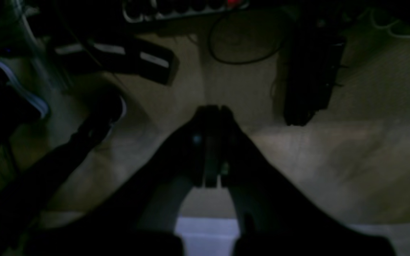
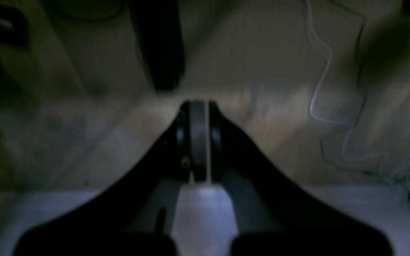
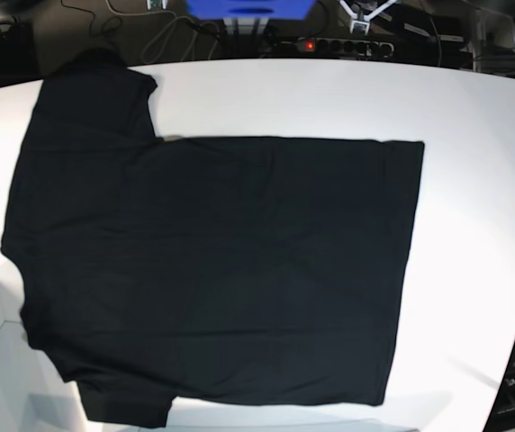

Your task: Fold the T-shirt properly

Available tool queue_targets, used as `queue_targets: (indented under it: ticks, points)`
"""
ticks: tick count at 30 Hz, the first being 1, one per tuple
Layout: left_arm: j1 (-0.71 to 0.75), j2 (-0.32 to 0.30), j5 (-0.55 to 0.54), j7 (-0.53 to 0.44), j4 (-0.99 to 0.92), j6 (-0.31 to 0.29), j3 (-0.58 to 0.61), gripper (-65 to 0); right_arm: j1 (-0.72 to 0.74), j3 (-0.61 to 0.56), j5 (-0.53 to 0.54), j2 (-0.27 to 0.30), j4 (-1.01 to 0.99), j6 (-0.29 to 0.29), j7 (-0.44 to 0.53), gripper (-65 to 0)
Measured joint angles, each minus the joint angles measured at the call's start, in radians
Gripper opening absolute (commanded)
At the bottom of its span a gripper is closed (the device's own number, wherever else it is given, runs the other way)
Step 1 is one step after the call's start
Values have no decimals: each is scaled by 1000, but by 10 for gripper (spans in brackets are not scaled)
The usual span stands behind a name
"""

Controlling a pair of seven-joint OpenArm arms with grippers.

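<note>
Left gripper (image 1: 212, 110): jaws pressed together, nothing between them, seen from its wrist camera pointing down past the edge of the white table (image 1: 205, 234) toward a beige floor (image 1: 333, 160). On that floor lie a power strip (image 1: 176, 9), a looped black cable (image 1: 240, 46) and dark equipment whose nature cannot be told in the dim, blurred picture.

Right gripper (image 2: 198, 106): jaws likewise pressed together and empty, aimed over the table's rim at the floor, where a thin white cable (image 2: 319, 89) winds along the right side and a dark upright leg (image 2: 160, 46) stands just beyond the fingertips.

Only parts of the two grippers or arms appear at the top edge of the base view. There the T-shirt (image 3: 212, 270) lies spread flat on the table, plain black side up, no print visible. Its collar end and both short sleeves point toward the view's left; one sleeve (image 3: 95, 90) reaches the far left corner of the table, the other (image 3: 122, 396) lies at the near edge. The straight hem (image 3: 406, 270) runs down the view's right, with bare white table beyond it. The cloth is smooth, unfolded, and well apart from both grippers.
</note>
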Motion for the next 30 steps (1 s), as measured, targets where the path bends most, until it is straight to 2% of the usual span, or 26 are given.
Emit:
queue_targets:
  ticks: [8, 11, 15, 18, 23, 25, 26, 28, 30]
  points:
    - [290, -89, -5, 12, 455, 2, 0, -650, -292, -1, 0, 7, 489, 2, -1, -650]
    - [395, -134, -111, 14, 650, -5, 3, -650, -375, 1, 1, 8, 644, 2, -4, -650]
    - [494, -233, -283, 9, 846, 1, 0, -650, -457, 3, 1, 11, 811, 5, 0, -650]
    - [550, -296, -354, 11, 952, 10, 0, -650, -513, 5, 1, 11, 916, 5, -6, -650]
    - [612, -339, -400, 16, 1102, 1, -31, -650, -566, 7, 0, 48, 1093, 6, -3, -650]
    - [632, -327, -408, 15, 1158, 6, -87, -617, -566, 19, 1, 47, 1136, 6, -3, -650]
    - [636, -317, -414, 14, 1186, 6, -114, -581, -565, 30, 2, 47, 1151, 6, 2, -644]
    - [633, -290, -420, 20, 1242, 0, -163, -484, -558, 59, 1, 50, 1160, 6, -2, -590]
    - [631, -276, -427, 14, 1294, -5, -214, -373, -544, 72, 0, 49, 1160, 6, -2, -507]
